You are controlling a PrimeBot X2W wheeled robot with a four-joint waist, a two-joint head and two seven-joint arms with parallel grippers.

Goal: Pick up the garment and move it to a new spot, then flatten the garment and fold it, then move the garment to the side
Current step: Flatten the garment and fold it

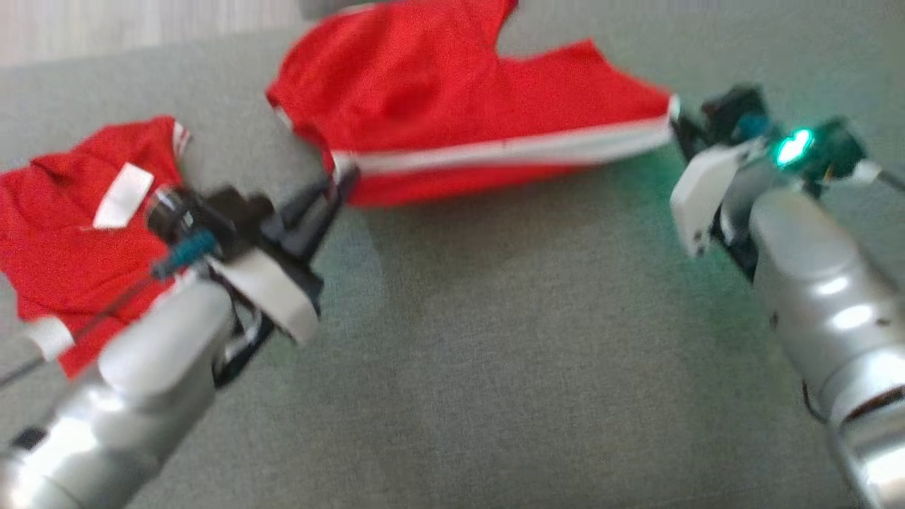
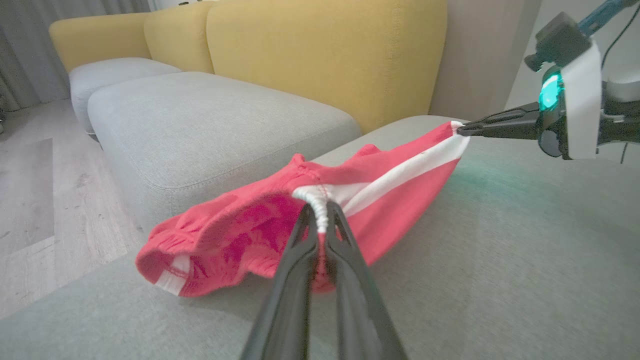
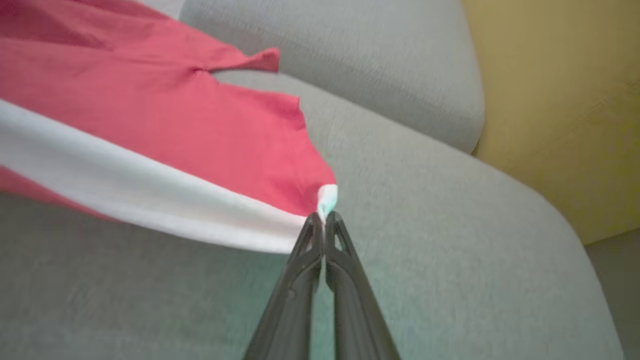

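A red garment (image 1: pixel 452 99) with a white side stripe, shaped like shorts, hangs stretched between both grippers just above a grey cushion. My left gripper (image 1: pixel 343 180) is shut on its gathered white waistband corner (image 2: pixel 317 200). My right gripper (image 1: pixel 679 127) is shut on the opposite white-trimmed corner (image 3: pixel 327 197). In the left wrist view the garment (image 2: pixel 280 225) sags open toward the floor side, and the right gripper (image 2: pixel 462 130) pinches its far tip. In the right wrist view the garment (image 3: pixel 165 120) stretches away to the left.
A second red garment (image 1: pixel 71 233) with white patches lies crumpled at the left of the grey cushion (image 1: pixel 495 353). A yellow sofa back (image 2: pixel 325 55) and another grey seat (image 2: pixel 210 120) stand behind. Wooden floor (image 2: pixel 30 200) lies beyond the cushion edge.
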